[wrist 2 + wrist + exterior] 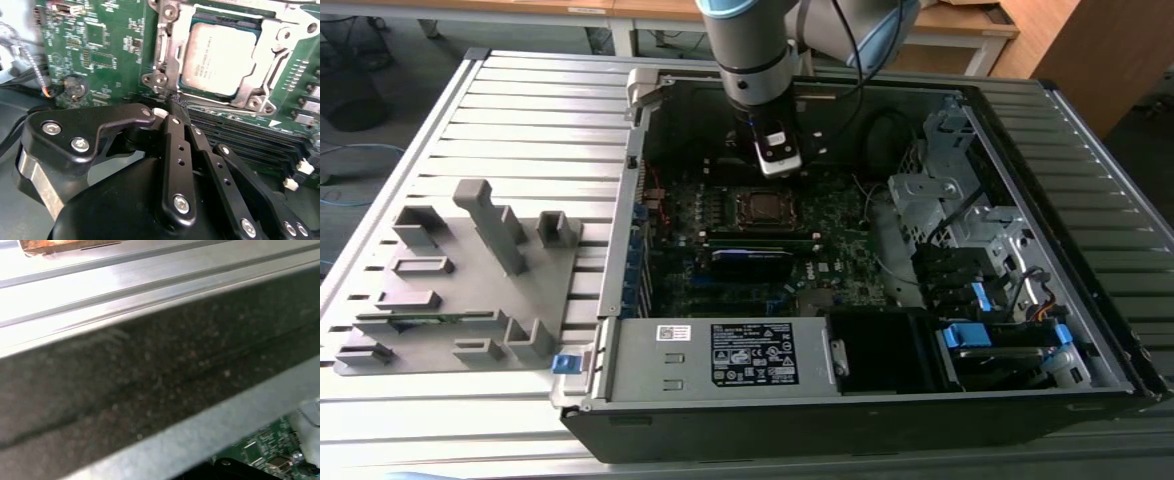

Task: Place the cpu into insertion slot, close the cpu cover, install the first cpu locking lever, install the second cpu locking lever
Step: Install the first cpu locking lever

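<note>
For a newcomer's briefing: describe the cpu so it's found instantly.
Inside the open computer case, find the green motherboard. Near its middle sits the silver cpu cover. The cpu is the grey square filling its window, solid where the cover is a frame.

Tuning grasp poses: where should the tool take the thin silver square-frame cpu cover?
The outer rim of the thin silver square-frame cpu cover, from straight above: it lies flat, framing the grey square cpu, so likely only edges offer purchase.

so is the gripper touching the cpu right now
Apart. In the second wrist view the gripper ends off one corner of the socket, and the silver frame of the cpu cover lies between it and the cpu.
</note>
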Action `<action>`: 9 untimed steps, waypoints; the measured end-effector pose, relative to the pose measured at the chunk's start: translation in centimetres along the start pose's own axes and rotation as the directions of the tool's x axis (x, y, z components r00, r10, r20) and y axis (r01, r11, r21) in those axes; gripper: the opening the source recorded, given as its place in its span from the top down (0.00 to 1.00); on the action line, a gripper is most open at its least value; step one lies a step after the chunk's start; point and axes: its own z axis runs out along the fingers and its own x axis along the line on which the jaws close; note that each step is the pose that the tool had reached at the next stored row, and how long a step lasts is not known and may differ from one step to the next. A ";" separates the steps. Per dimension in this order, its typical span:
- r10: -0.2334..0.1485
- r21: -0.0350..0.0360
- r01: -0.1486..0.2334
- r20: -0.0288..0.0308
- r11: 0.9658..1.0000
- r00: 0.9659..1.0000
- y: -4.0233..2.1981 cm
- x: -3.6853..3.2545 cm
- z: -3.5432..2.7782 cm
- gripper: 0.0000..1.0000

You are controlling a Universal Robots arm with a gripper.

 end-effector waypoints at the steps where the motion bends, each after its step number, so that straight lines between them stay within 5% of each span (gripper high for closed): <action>1: 0.001 0.004 -0.001 -0.010 1.000 1.000 0.01 -0.02 0.01 0.90; 2: 0.002 0.006 -0.002 -0.015 1.000 1.000 0.00 -0.02 0.01 0.90; 9: 0.003 0.005 -0.003 -0.018 1.000 1.000 0.03 -0.04 -0.09 0.90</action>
